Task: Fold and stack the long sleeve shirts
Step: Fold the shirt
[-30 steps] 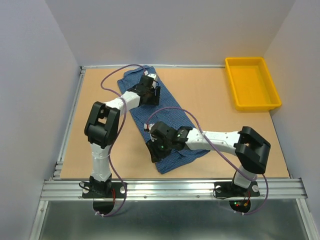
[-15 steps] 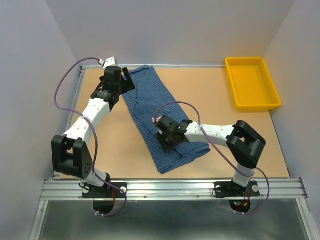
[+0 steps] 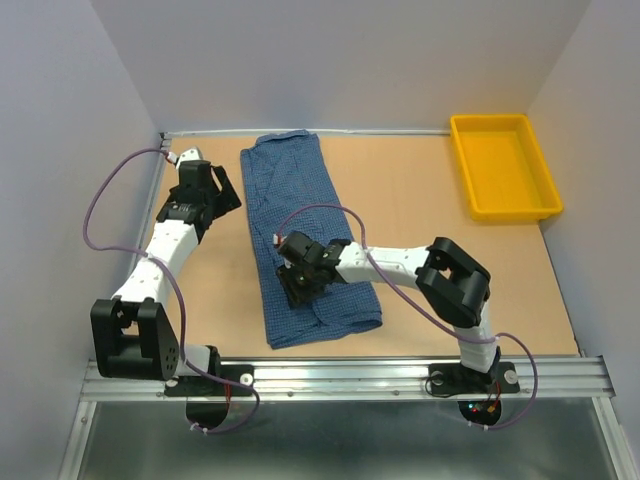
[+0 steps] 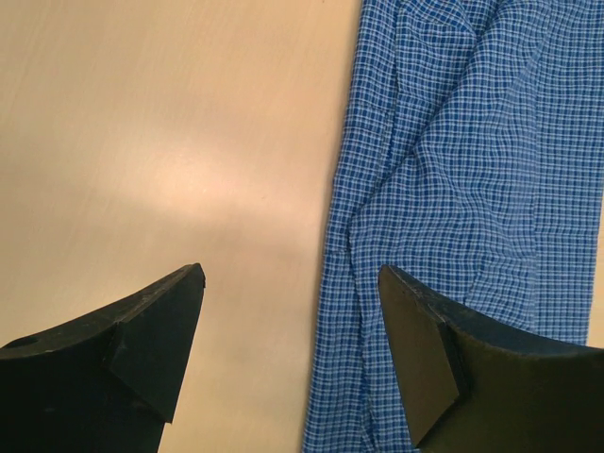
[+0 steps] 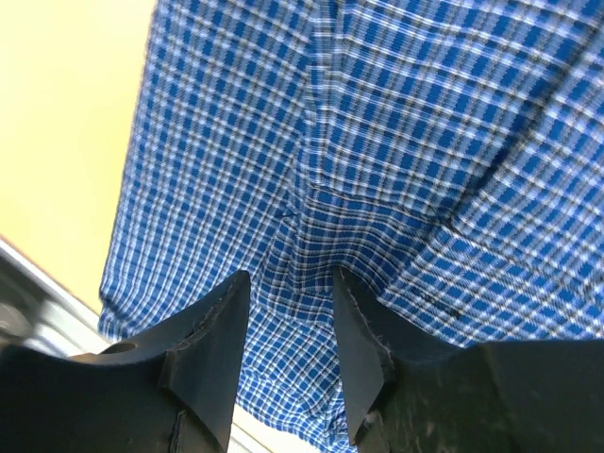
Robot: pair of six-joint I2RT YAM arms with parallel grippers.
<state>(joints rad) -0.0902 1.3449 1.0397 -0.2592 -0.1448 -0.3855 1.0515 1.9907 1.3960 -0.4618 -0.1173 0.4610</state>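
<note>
The long sleeve shirt [image 3: 300, 200], blue check cloth, lies as a long folded strip from the table's far edge down to the near middle. It also shows in the left wrist view [image 4: 453, 170] and the right wrist view [image 5: 377, 113]. My left gripper [image 3: 222, 192] is open and empty over bare table just left of the shirt's upper part; its jaws [image 4: 291, 274] are raised well above the table. My right gripper [image 3: 298, 290] sits on the shirt's lower part, and its fingers [image 5: 289, 278] stand close together with a bunched ridge of cloth between them.
A yellow bin [image 3: 510, 212] stands at the far right of the table. A metal rail [image 3: 350, 375] runs along the near edge by the arm bases. White walls close in the left, back and right sides.
The left gripper let go of the shirt's top and swung left over bare table. The right gripper moved left and dragged the shirt's lower end with it, so the strip now lies straighter.
</note>
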